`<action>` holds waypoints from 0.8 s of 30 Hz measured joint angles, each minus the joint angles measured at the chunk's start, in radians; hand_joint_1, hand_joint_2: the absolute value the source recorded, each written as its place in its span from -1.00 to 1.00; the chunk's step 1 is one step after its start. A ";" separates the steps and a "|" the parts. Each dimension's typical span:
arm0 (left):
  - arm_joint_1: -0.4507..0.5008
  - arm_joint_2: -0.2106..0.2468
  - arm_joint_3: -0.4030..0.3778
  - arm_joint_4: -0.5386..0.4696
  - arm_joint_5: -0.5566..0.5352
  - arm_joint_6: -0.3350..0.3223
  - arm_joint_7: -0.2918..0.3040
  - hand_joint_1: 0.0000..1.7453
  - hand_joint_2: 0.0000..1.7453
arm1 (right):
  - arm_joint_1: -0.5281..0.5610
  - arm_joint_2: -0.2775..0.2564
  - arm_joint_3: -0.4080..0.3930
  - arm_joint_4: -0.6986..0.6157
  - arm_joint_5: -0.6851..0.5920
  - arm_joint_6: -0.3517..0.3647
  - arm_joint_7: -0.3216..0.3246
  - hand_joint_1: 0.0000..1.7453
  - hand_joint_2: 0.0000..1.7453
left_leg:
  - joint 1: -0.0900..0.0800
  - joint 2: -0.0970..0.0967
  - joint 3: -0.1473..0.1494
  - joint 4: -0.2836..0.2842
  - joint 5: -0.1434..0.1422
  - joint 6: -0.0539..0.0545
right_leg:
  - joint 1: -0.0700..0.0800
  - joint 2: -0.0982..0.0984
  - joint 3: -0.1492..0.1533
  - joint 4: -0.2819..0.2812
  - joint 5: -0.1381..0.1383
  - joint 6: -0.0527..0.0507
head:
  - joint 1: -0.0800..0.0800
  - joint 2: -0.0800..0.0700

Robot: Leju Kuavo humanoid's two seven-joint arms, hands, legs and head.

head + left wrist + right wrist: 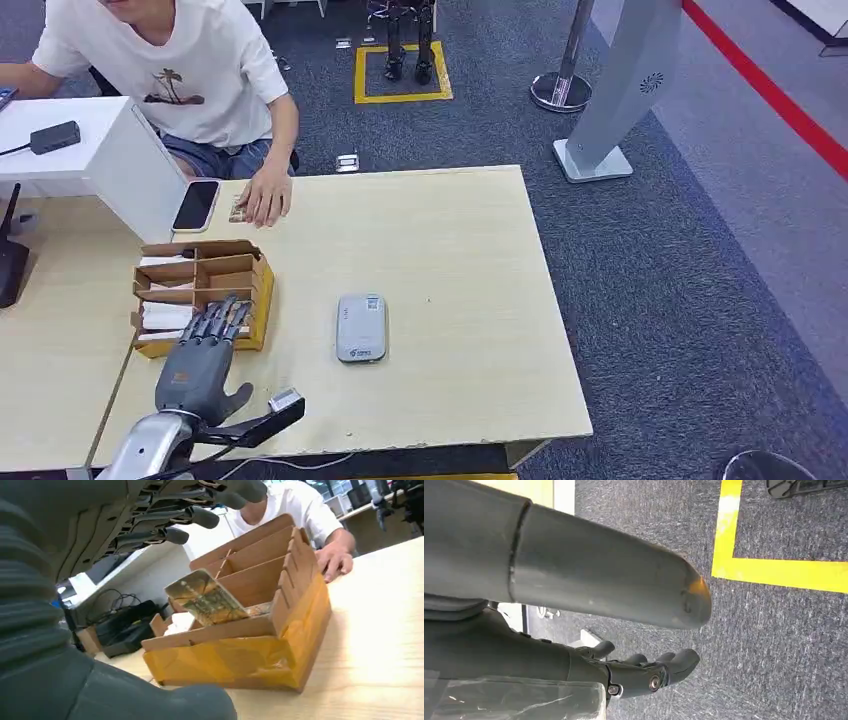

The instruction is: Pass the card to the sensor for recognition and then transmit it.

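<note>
The left hand [205, 362] is held flat over the near end of the box [255, 300], fingers apart, nothing gripped. A card [206, 599] is seen leaning in the box's near compartment. The sensor [361, 327] lies beside the box. The right hand [644, 672] hangs over carpet, fingers loosely curled, empty. Farther off, a person's hand [265, 196] rests on the table [470, 300].

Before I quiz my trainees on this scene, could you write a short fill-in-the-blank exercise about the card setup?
1. The left hand hovers over the cardboard ____ that holds the card.
2. The grey sensor lies flat on the wooden ____.
3. The person's hand rests beside a ____ lying screen-up by the white box.
4. The right hand hangs over grey ____ marked with yellow tape.

Missing words: box; table; phone; carpet
</note>
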 joint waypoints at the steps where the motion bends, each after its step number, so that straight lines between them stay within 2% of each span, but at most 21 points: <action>1: 0.003 -0.003 0.004 -0.001 -0.007 0.001 0.000 -1.00 1.00 | 0.000 0.000 -0.002 0.000 0.000 0.000 0.000 -1.00 -1.00 | 0.000 0.000 0.000 0.000 0.000 0.000 | 0.000 0.000 0.000 0.000 0.000 0.000 | 0.000 0.000; 24: 0.017 -0.023 0.034 -0.005 -0.026 0.003 0.001 -1.00 1.00 | 0.000 0.000 -0.011 0.000 -0.010 -0.001 0.001 -1.00 -1.00 | 0.000 0.000 0.000 0.000 0.000 0.000 | 0.000 0.000 0.000 0.000 0.000 0.000 | 0.000 0.000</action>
